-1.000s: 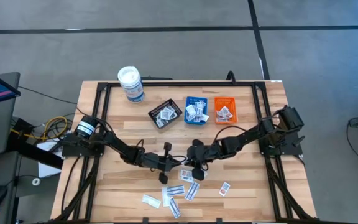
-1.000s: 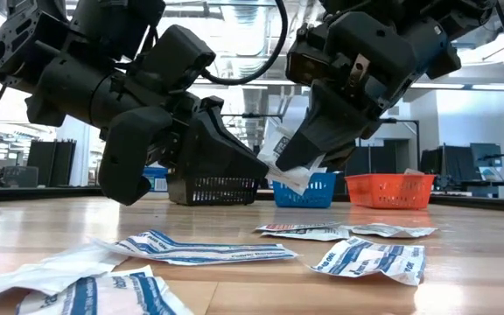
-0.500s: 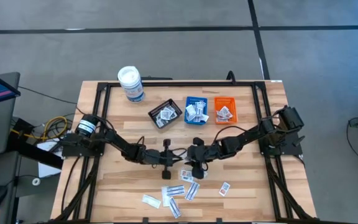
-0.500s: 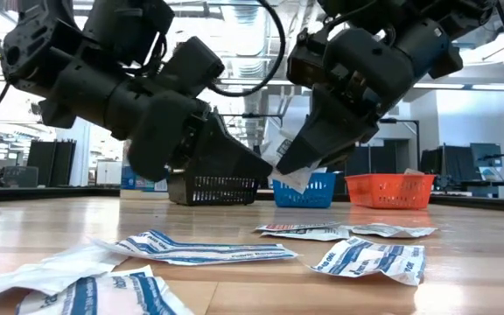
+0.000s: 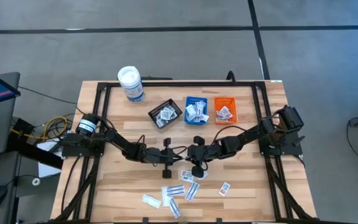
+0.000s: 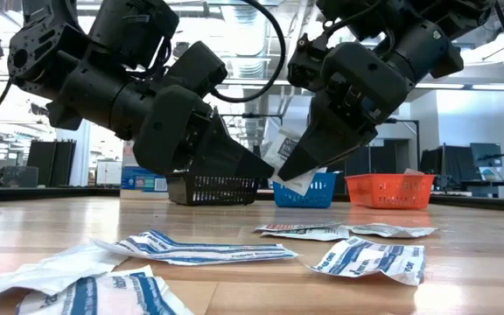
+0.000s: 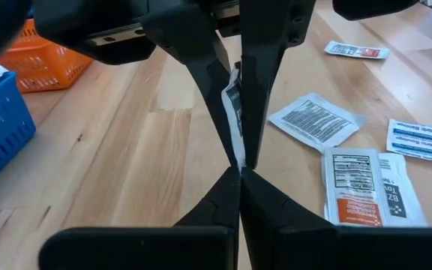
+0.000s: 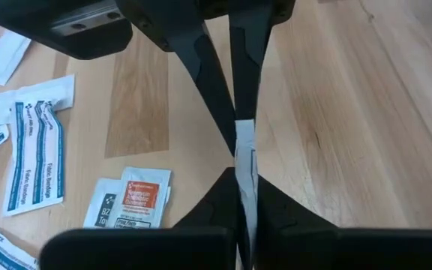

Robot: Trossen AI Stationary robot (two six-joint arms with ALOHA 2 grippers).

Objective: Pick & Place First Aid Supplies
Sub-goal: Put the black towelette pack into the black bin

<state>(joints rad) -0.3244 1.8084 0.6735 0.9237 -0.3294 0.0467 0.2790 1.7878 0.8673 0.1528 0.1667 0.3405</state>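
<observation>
At the centre of the high view, the right gripper (image 6: 280,178) is clamped on a small flat white packet (image 6: 289,166) lifted clear of the wooden table (image 5: 123,177), probably for a handover, while the left gripper (image 6: 265,168) meets it tip to tip, pinched closed, its hold unclear.

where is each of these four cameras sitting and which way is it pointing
High view: above the table, facing straight down; shows both arms, left gripper meeting right gripper.
Low view: at tabletop height, facing level across scattered packets toward the trays; both arms descend from above.
Left wrist view: on the left arm, looking past its own shut fingers.
Right wrist view: on the right arm, likewise.
Shared: both wrist views show the white packet pinched between the two grippers.
</observation>
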